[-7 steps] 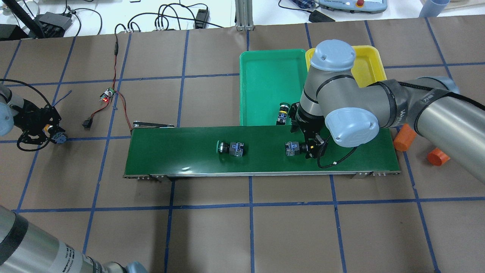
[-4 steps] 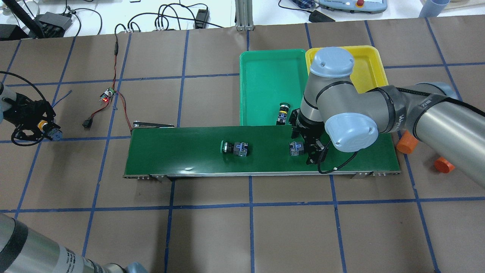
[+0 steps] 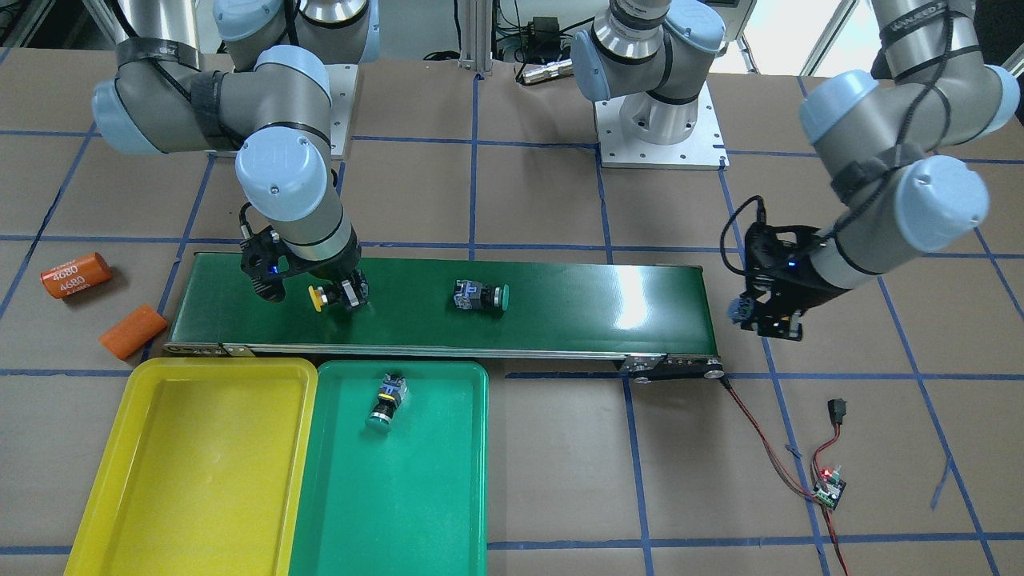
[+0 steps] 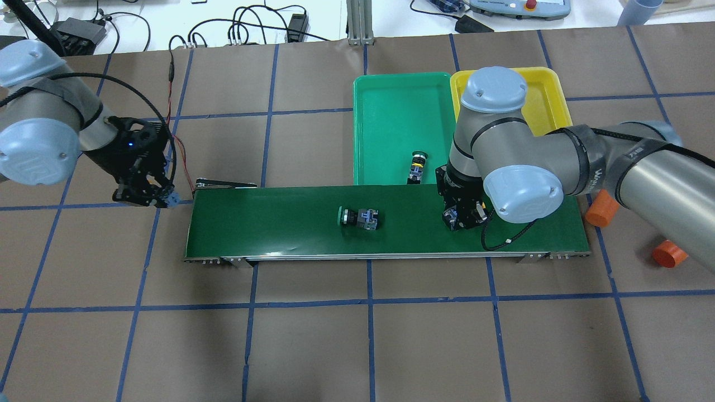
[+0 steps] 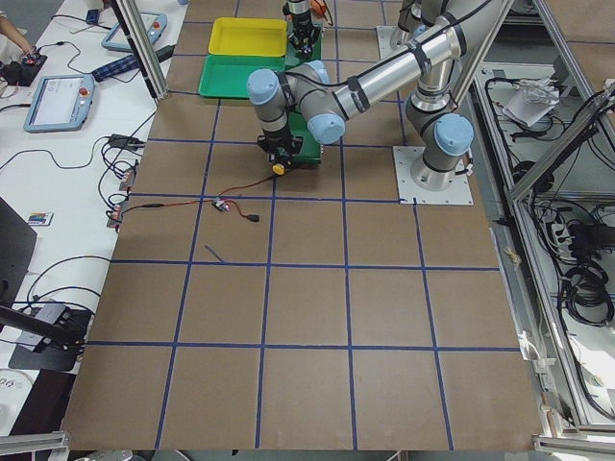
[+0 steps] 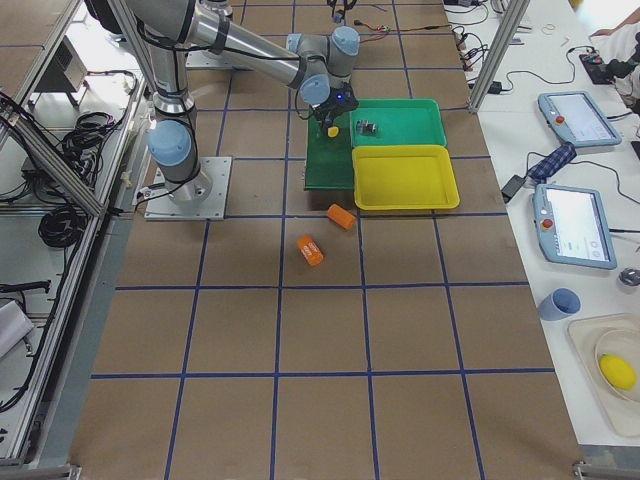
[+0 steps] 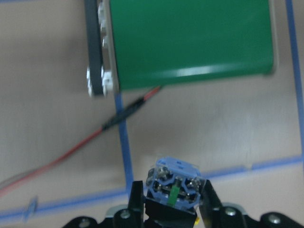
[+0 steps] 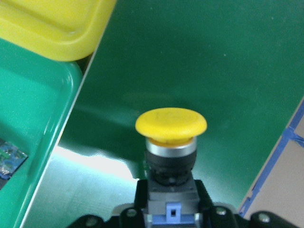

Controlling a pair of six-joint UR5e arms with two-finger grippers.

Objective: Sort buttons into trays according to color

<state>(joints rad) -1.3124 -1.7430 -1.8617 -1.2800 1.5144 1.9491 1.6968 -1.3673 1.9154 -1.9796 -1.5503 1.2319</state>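
Two claws each hold a button now. The left claw (image 4: 159, 196) is pinched shut on a yellow button (image 7: 175, 187), blue end poking out. A moment ago this claw was far out over the worktop (image 4: 335, 335); now it has swung in, and the belt (image 4: 268, 223) starts just beside it. I think it wants to set that button on the belt.

Between the two claws, nearer the right claw (image 3: 338, 296), a green button (image 4: 357, 216) lies on its side on the belt. It has slid a little toward the right claw, so the belt seems to be running.

Just beside the right claw, the green tray (image 4: 391, 111) already holds the other green button (image 4: 416, 166).

The right claw is squeezed shut on a second yellow button (image 8: 171, 124). A moment ago that button lay on the belt beside the claw; now it is gripped, cap pointing out. The yellow tray (image 4: 550, 100), just past this claw, has no button yet; it should go there.
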